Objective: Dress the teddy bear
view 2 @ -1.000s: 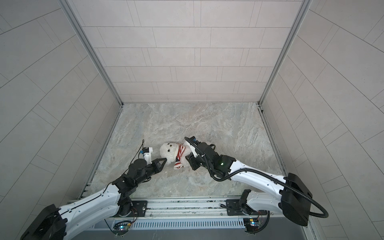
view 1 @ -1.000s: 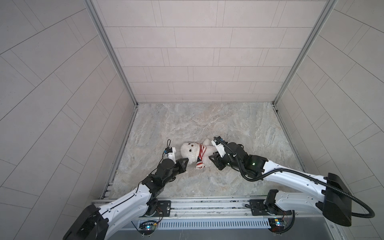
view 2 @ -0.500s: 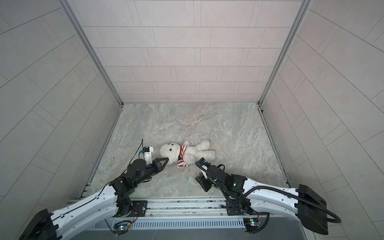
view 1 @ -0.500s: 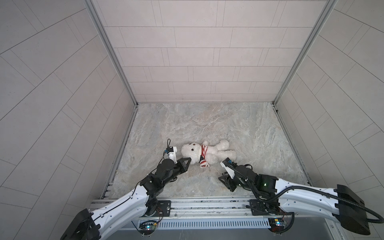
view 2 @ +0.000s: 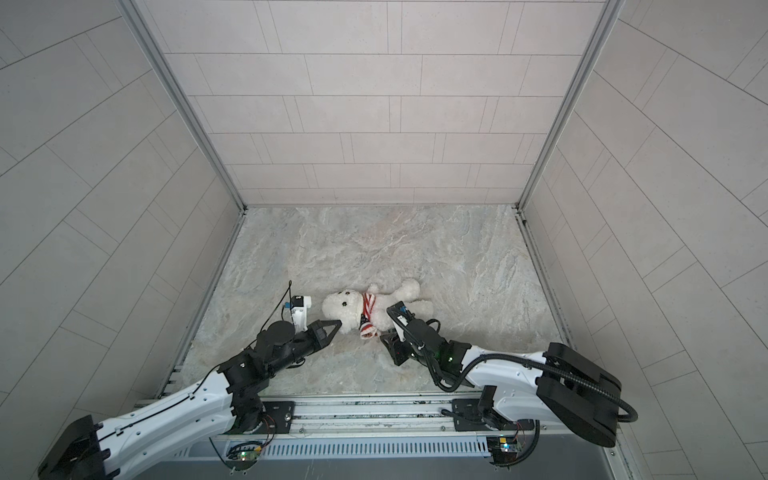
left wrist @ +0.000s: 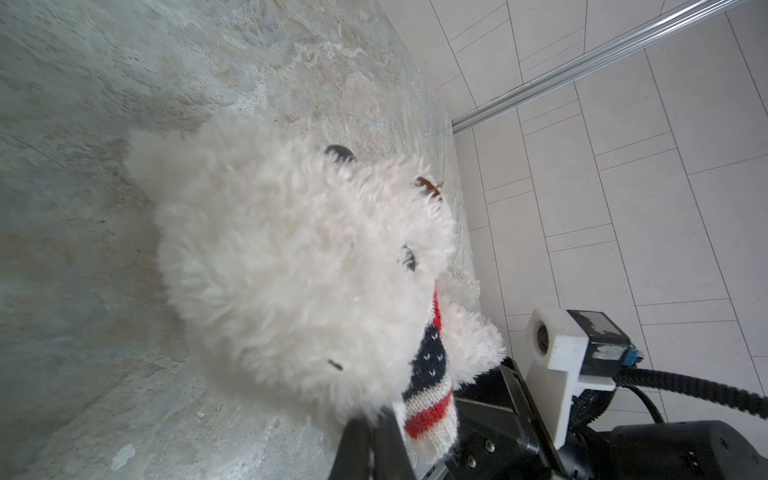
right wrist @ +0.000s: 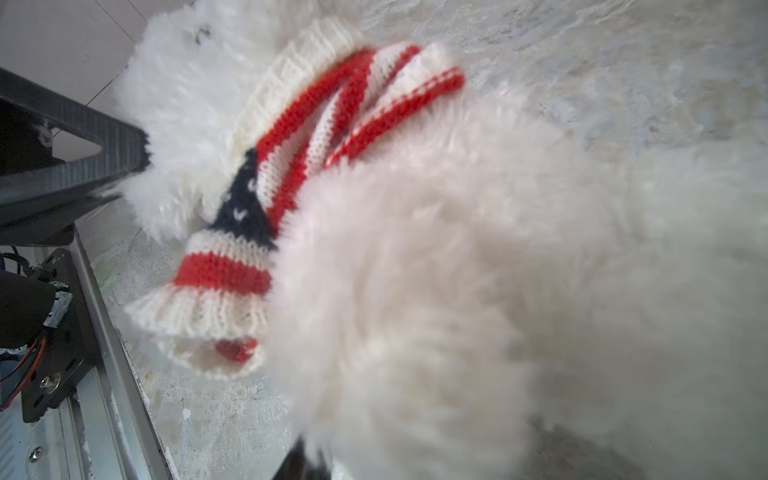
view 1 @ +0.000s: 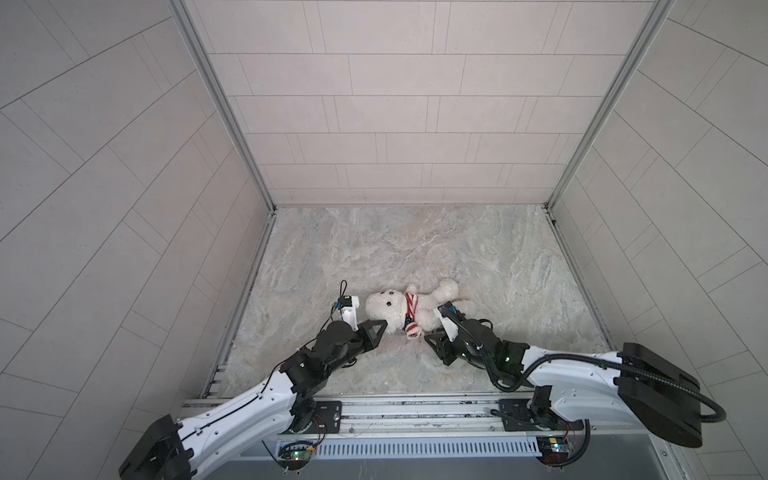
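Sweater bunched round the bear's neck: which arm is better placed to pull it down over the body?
Right, probably. The right gripper sits at the torso of the teddy bear, beside the loose hem of the sweater. The left gripper is shut at the head, the wrong end for pulling.

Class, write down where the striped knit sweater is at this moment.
In both top views the sweater is bunched round the teddy bear's neck, between head and body, on the marble floor front-centre, right of the left gripper.
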Controlling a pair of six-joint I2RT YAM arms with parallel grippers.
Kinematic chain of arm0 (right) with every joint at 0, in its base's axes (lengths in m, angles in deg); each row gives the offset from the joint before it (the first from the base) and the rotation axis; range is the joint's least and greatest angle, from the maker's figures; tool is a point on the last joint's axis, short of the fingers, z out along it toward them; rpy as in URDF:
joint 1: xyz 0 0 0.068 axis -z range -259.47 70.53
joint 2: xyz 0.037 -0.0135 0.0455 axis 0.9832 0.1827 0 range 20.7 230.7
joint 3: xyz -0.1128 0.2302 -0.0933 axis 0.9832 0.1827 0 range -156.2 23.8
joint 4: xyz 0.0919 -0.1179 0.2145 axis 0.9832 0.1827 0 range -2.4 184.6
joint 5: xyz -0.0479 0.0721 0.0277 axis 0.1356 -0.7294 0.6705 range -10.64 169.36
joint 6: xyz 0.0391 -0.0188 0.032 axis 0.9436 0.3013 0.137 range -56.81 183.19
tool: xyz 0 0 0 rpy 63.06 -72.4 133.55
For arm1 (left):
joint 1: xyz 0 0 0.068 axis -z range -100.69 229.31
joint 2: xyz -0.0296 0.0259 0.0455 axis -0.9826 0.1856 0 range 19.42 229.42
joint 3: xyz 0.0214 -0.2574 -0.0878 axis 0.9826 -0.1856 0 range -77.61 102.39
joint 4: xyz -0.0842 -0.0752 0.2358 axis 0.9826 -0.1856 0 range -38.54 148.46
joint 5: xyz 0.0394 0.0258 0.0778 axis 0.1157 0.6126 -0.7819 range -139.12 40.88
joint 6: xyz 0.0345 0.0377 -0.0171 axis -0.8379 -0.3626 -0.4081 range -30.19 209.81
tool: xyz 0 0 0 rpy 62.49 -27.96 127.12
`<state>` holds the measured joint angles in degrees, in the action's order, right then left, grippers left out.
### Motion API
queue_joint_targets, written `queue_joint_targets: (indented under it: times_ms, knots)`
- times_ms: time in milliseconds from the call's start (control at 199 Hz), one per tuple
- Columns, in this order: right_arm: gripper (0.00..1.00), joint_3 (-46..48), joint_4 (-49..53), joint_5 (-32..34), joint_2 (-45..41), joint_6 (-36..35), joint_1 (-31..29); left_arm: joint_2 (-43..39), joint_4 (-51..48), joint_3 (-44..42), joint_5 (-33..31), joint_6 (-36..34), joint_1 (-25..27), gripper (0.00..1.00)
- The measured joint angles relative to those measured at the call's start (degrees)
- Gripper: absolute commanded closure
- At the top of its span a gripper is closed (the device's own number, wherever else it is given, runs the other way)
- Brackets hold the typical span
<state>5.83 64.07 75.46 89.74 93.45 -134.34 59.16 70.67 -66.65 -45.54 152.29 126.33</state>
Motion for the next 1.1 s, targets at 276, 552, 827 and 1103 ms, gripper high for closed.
queue_joint_targets:
  times_ms: [276,552,827,1103]
  knots:
    - [0.66,-1.4,-6.2,-4.5,5.3,0.9,0.9,-1.3,-0.4,0.3,0.0,0.7,0.7,1.0]
    - [0.79,-2.7,-8.9,-6.6,7.6,1.5,0.9,-1.3,-0.6,0.9,-0.4,1.0,1.2,1.0]
    - [1.0,-3.1,-7.7,-7.5,5.8,1.2,0.9,-2.9,-2.1,0.9,-1.4,1.2,1.4,1.0]
    - [1.0,-2.8,-0.6,-5.3,-8.9,-1.4,-0.5,-6.9,-6.6,0.9,-4.8,1.2,1.4,1.0]
